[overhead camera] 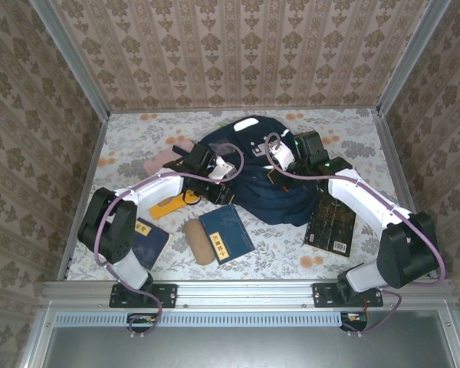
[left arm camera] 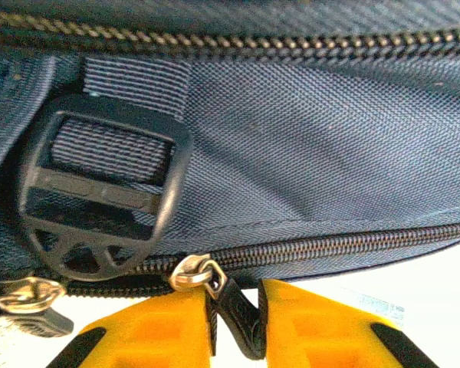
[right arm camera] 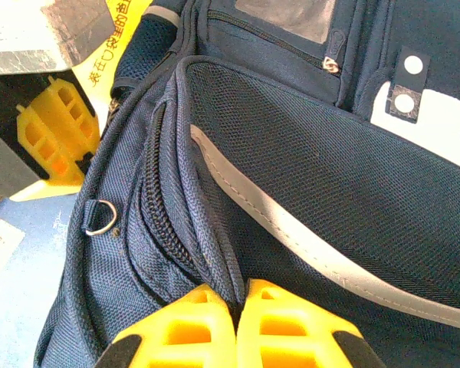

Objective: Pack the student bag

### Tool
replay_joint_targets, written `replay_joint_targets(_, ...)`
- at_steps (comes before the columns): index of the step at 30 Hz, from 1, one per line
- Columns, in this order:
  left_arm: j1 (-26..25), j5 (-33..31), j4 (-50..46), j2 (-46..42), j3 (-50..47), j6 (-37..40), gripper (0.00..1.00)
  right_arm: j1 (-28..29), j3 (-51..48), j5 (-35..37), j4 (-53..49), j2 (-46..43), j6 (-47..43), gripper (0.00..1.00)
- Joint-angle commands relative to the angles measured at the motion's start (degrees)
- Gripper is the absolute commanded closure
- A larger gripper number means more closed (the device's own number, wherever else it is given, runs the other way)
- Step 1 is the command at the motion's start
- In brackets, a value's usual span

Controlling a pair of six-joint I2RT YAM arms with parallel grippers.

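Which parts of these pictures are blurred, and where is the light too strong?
Top external view: even light, soft shadows, the student bag sharp. Left wrist view: black buckle and zipper pull in focus, the lower right corner burnt out to white. Right wrist view: bag fabric crisp, the grey block at top left blurred, the white panel at right overexposed.

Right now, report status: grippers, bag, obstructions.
Left gripper astride zip pull, grip unclear. Right gripper shut on bag fold. Books lie beside bag, not blocking.
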Motion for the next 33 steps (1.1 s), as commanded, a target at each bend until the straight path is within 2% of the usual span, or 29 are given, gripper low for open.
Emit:
replay_joint_targets(1, -2.04, 8.44, -1.4, 0.38, -1.26, -0.52, 0.76, 0.3, 1.97, 2.62, 5.24, 0.51, 1.75, 1.0)
replay_joint_targets(8, -1.94, 7.72, -0.89, -0.45, -2.91, -0.84, 0.77, 0.3, 1.96, 2.9, 5.45, 0.67, 1.65, 1.0)
replay_joint_targets(14, -1.71, 7.49, -1.61, -2.0, -3.95, -1.51, 0.82, 0.31, 1.81, 3.64, 5.35, 0.53, 1.54, 1.0)
replay_joint_targets(27, -1.25, -0.76, -9.19, -6.09, -4.85, -0.41, 0.85, 1.15, 1.98, 6.07, 4.2, 0.66, 0.12, 1.0)
replay_joint_targets(33, -2.48, 2.18, -7.81, -6.27, -4.02, -2.15, 0.85, 1.95, 1.83, 5.66, 4.31, 0.67, 0.36, 1.0)
